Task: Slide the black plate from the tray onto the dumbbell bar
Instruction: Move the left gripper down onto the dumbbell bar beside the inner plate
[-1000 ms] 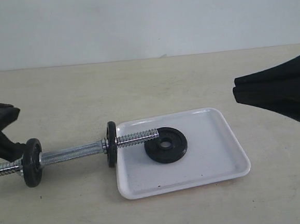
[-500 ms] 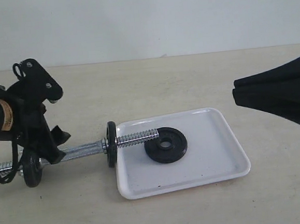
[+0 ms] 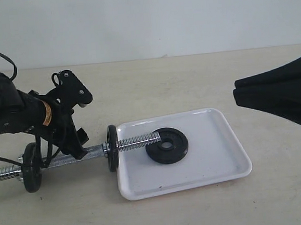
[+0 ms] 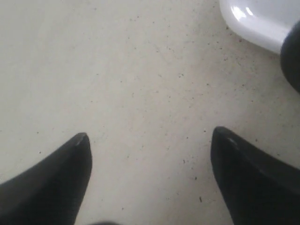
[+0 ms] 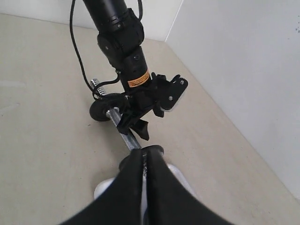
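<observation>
**A:** Where does it all lie?

**B:** The tray (image 3: 226,143) sits on the table (image 3: 189,78), right of centre. The bar (image 3: 137,141) runs in from the far left. Its threaded tip lies over the left edge of the plate (image 3: 179,146), which is flat in the tray's left half.

**A:** What could go wrong?

**B:** The bar, I'd judge. It carries an inner disc (image 3: 112,148) by the tray's left rim and an outer disc (image 3: 32,167) further left, so it can roll. If it is gripped badly, the tip could pin or drag the plate. A flat plate on a smooth tray also gives little to pinch and may skid.

**A:** And the grippers?

**B:** The left gripper (image 4: 150,140) is spread wide and empty. The right gripper (image 3: 236,96) hangs well right of the tray with its fingers pressed together, holding nothing.

**A:** Do the views differ?

**B:** The exterior view leaves it unclear whether the left fingers straddle the bar. The left wrist view shows only bare table between them. The right wrist view confirms the right gripper's tips meet.
</observation>
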Robot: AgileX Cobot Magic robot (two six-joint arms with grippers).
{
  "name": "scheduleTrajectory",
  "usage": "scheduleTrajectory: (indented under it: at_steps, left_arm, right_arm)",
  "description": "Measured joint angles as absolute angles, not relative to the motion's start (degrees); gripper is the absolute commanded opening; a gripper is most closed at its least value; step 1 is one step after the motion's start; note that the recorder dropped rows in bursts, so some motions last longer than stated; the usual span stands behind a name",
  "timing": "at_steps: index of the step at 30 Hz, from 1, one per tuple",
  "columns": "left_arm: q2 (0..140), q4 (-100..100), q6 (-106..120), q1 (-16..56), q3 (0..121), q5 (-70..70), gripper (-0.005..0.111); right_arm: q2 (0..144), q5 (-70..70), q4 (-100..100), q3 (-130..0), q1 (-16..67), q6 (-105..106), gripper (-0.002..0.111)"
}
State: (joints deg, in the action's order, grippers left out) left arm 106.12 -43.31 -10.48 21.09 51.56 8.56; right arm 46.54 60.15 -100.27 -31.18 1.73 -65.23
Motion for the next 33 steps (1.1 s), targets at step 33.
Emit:
scheduleTrajectory:
  at_steps: [33]
  left_arm:
    - [94.26,6.83,45.36,24.38,58.90,41.81,0.065]
  right_arm:
    - [46.54,59.71,-100.27,-31.18,1.73,-65.23,0.000]
